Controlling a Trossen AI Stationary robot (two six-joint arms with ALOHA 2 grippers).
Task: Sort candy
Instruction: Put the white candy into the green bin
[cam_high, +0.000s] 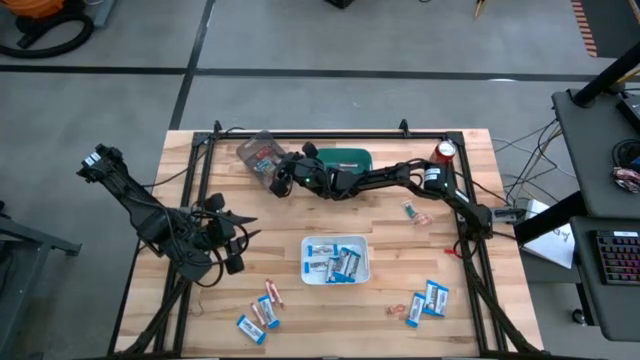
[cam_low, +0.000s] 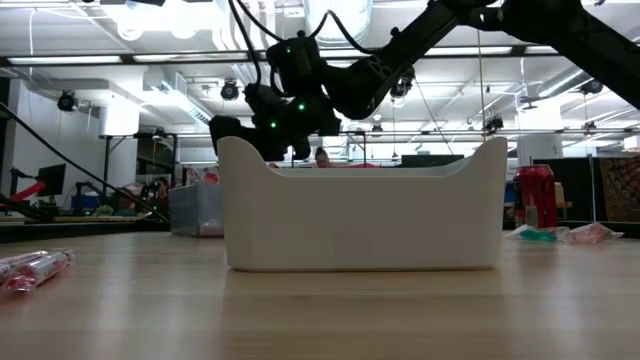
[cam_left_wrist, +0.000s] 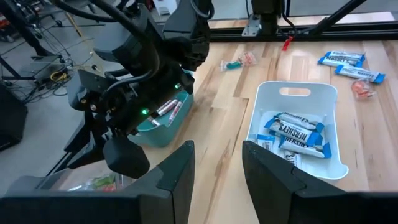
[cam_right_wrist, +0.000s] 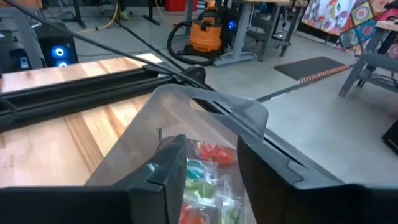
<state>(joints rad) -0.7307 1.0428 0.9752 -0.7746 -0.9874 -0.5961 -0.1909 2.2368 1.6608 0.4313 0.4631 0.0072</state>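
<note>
My right pincer over the clear bin

Right pincer (cam_high: 281, 177), upper middle of the overhead frame, hangs released above the clear bin (cam_high: 258, 153) of candy (cam_right_wrist: 211, 153). Left pincer (cam_high: 232, 262) waits released at left. Blue packets (cam_high: 335, 264) fill the white bin (cam_high: 336, 240); others lie along the bench's (cam_high: 330, 215) lower edge.

Legible text, one item: "HERSHEY'S" in dark letters on the blue-and-white packets (cam_left_wrist: 292, 132) lying in the white bin (cam_left_wrist: 336, 167), read from my left wrist view. Lettering on the loose packets farther across my table is too small to read.
</note>
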